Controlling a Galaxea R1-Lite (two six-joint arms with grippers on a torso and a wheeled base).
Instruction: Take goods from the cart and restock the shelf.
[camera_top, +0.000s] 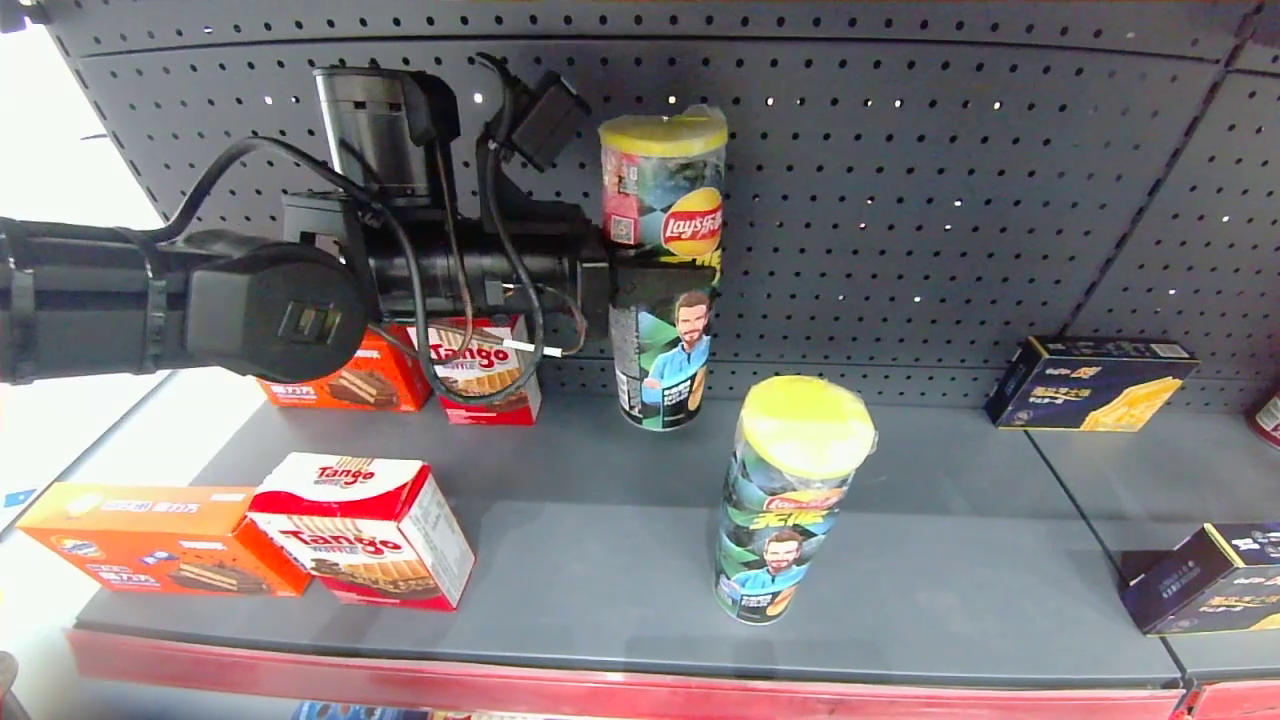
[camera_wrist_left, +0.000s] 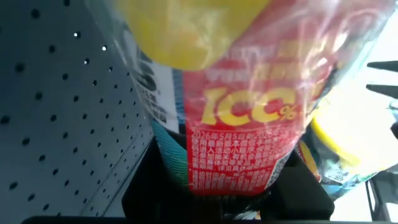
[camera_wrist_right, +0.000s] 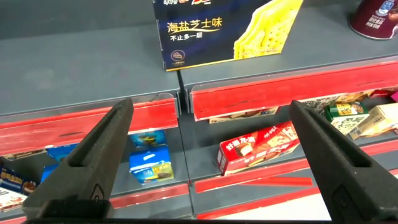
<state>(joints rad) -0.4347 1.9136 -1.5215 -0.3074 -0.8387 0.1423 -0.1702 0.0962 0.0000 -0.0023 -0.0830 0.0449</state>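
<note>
A tall chip can (camera_top: 662, 170) with a yellow lid is held upright in the air above the grey shelf (camera_top: 600, 540), close to the pegboard. My left gripper (camera_top: 665, 285) comes in from the left and is shut around the can's middle. In the left wrist view the can (camera_wrist_left: 242, 124) is close up between the fingers. A second, identical can (camera_top: 790, 500) stands free nearer the shelf's front, to the right of the held one; its yellow lid (camera_wrist_left: 336, 143) is on its top. My right gripper (camera_wrist_right: 211, 186) is open with nothing between its fingers, facing lower shelf edges.
Red wafer boxes (camera_top: 365, 530) and orange boxes (camera_top: 160, 540) lie at the shelf's left, front and back. Navy boxes (camera_top: 1090, 385) sit on the right section; one navy box (camera_wrist_right: 217, 31) is above the red shelf strips (camera_wrist_right: 273, 93). Bare shelf lies between the cans and the navy boxes.
</note>
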